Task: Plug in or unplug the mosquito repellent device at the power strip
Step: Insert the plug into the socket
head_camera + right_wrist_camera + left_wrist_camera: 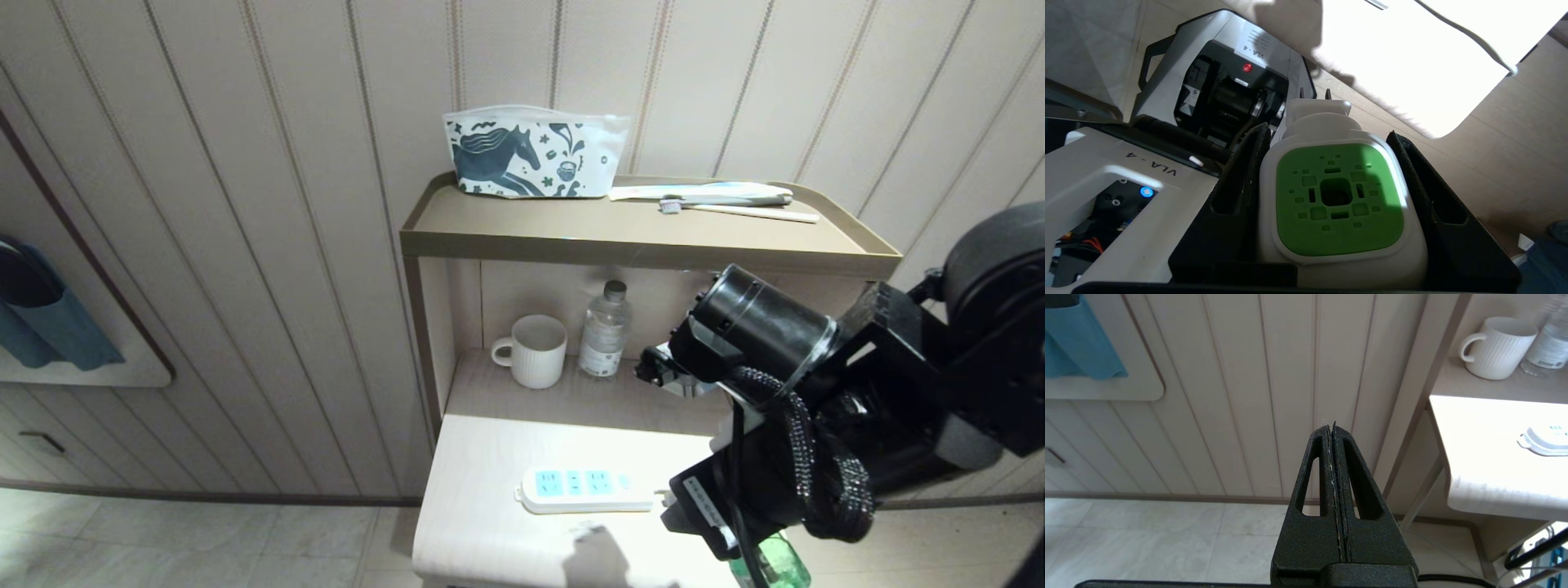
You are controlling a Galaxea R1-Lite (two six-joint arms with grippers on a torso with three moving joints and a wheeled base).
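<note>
We have the repellent plug-in [1339, 204] clamped in the right gripper [1331, 192], one finger [1241, 183] on each white flank, green top toward the wrist, two prongs [1314, 93] sticking out past the fingertips. In the head view only the green bottle [775, 563] shows, hanging under the wrist off the table's front edge. So we judge this as the carry step: the plug-in is held in the air and not seated in any socket.

Just ahead of the gripper sits the table [490, 506], and its front corner is the first edge to watch. The prongs sit above that lip, as far as we can tell, so we need to keep that height going in.

The power strip [584, 488] lies flat on the table, a little beyond and to the left of the gripper, sockets facing up, cord [1470, 38] trailing off to the right. Next move, we think: swing over the strip, point the prongs straight down, line up with one blue panel, then press.

Open room above the strip is good. Further back, the mug [532, 351] and water bottle [606, 331] sit under the upper shelf [645, 245], well apart from the strip.

The left gripper [1334, 428] is clenched on nothing, parked off to the left of the table.
</note>
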